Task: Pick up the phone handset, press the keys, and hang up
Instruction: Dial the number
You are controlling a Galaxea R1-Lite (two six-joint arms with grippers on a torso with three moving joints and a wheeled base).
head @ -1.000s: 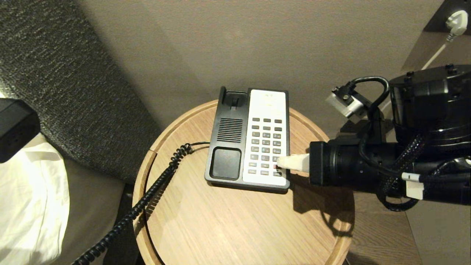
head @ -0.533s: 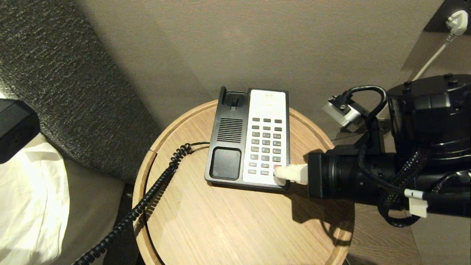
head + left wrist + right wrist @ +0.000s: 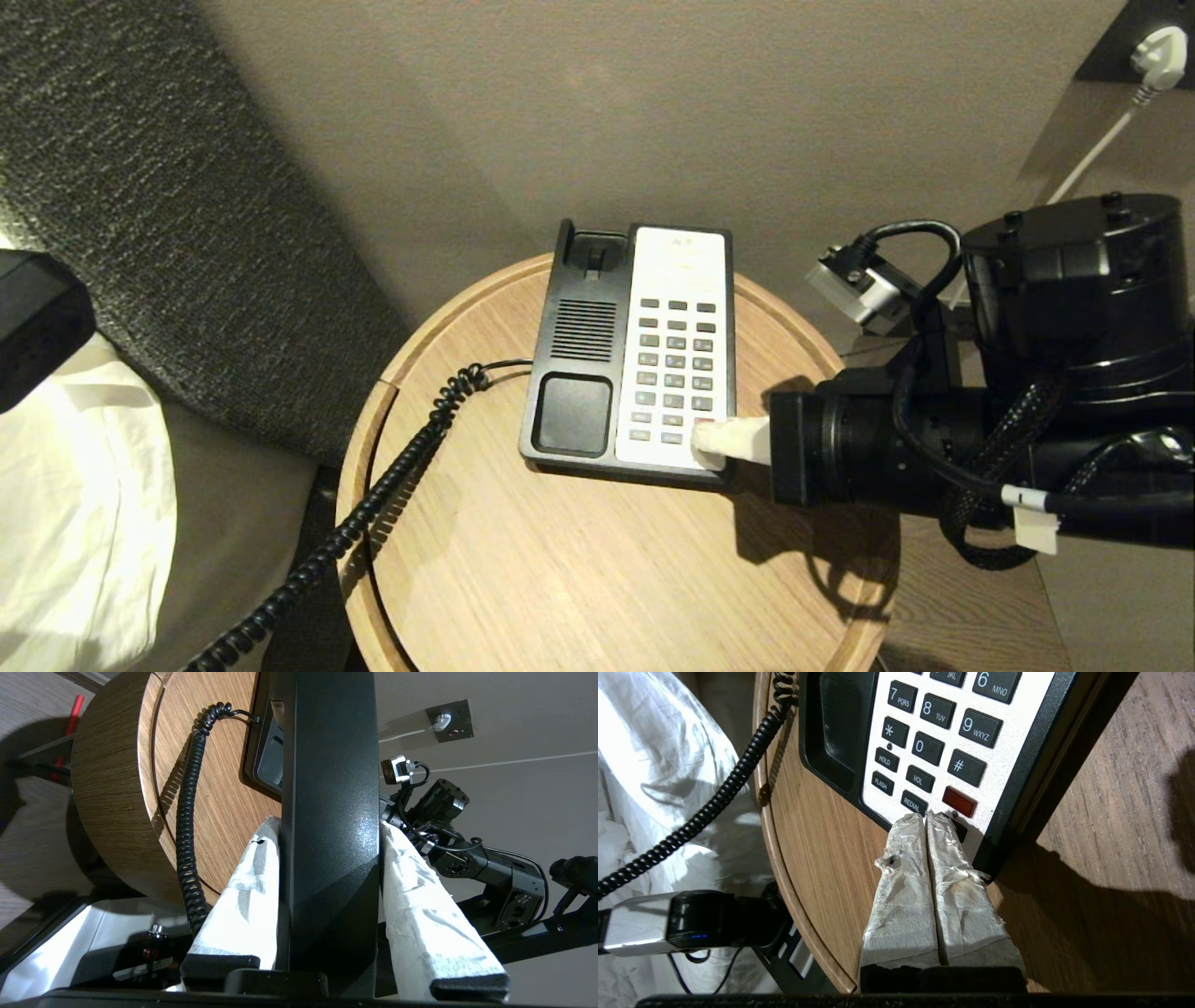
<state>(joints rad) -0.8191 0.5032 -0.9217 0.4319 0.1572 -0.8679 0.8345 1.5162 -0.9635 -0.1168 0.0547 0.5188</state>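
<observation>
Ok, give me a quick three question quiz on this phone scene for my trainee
1. True or false: the phone handset rests in the cradle of the phone base.
2. Which gripper holds the handset: A left, B right?
3. Fill in: the right gripper, fingers together, has its tips at the keypad corner just past the ____ key.

Key: 1 false; 2 A, the left gripper; 3 REDIAL.

The right gripper (image 3: 928, 817) (jaws pressed together) touches the phone base (image 3: 1008, 765).

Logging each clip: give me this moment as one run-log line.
left tool: shut on phone handset, off cradle | right tool: shut, tips on phone base keypad's bottom row | coiled cord: trailing off table
</observation>
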